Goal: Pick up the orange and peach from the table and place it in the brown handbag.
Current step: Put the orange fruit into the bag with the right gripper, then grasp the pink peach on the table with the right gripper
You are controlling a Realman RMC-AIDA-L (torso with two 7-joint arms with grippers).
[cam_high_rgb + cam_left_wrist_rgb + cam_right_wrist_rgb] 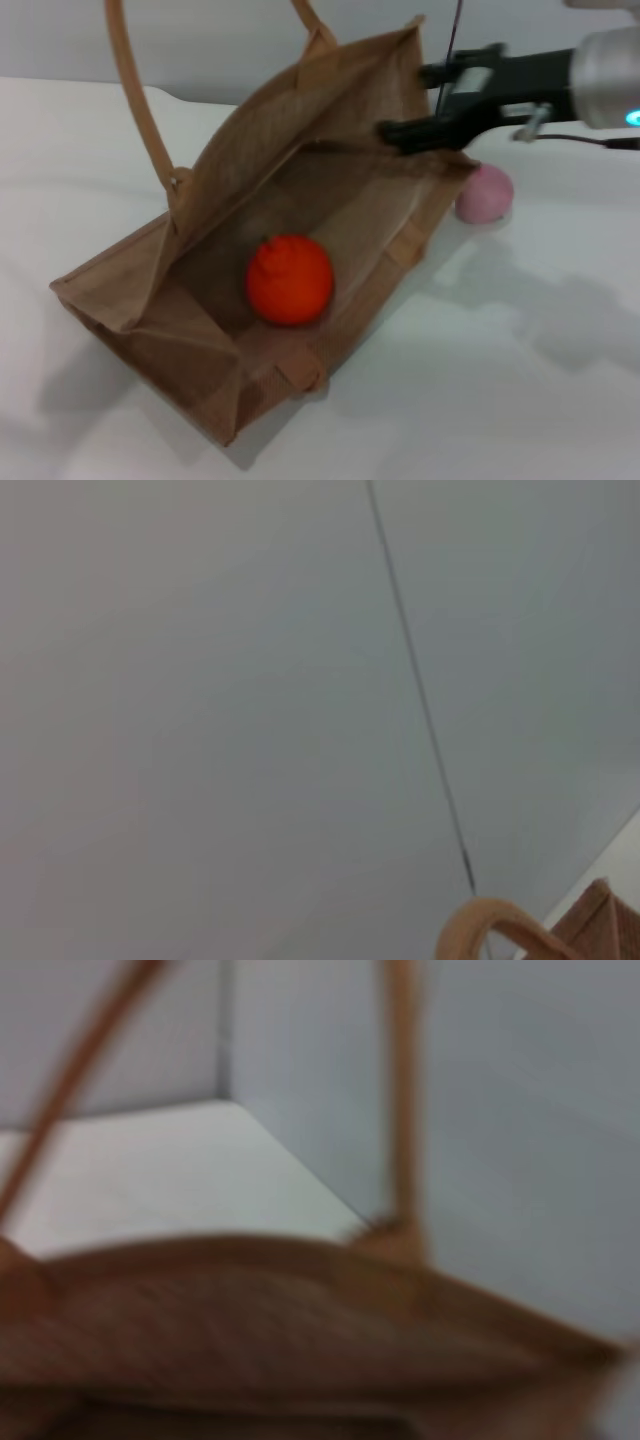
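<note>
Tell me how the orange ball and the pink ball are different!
The orange is bright orange and bigger; the peach is pale pink and smaller. The orange lies inside the brown handbag; the peach sits outside it on the table, beside the bag's far end, below the right hand. Both are round fruits.

Wall: plain pale grey wall (pixel 250 40) behind the work surface
Seam: thin dark vertical line (pixel 420 700) down the wall
Light: soft, even

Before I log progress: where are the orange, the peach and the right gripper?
orange (pixel 289 279): head view, its front face.
peach (pixel 486 193): head view, its visible side.
right gripper (pixel 395 131): head view, between its fingertips.
</note>
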